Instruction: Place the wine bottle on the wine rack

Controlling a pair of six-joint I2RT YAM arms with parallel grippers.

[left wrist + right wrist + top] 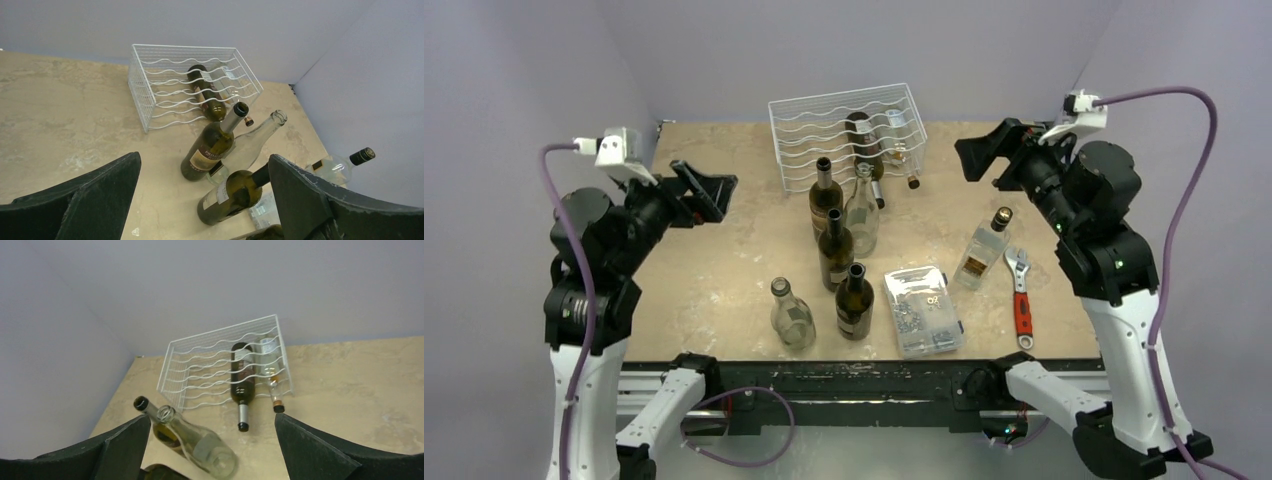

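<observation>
White wavy-wire wine rack [796,146] cradles one dark glass bottle [864,148] and one clear bottle [901,135], lying lengthwise with necks protruding from its front. Dark wine bottle [825,200] stands upright just before the rack, neck up. Left gripper [707,190] and right gripper [986,150]: released, empty.

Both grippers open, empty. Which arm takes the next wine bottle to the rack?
Right, probably. The right gripper hangs open nearer the clear bottle standing right of the wine rack, whose free cradles are on its left side. The right gripper sits by the cradles already holding two bottles.
</observation>
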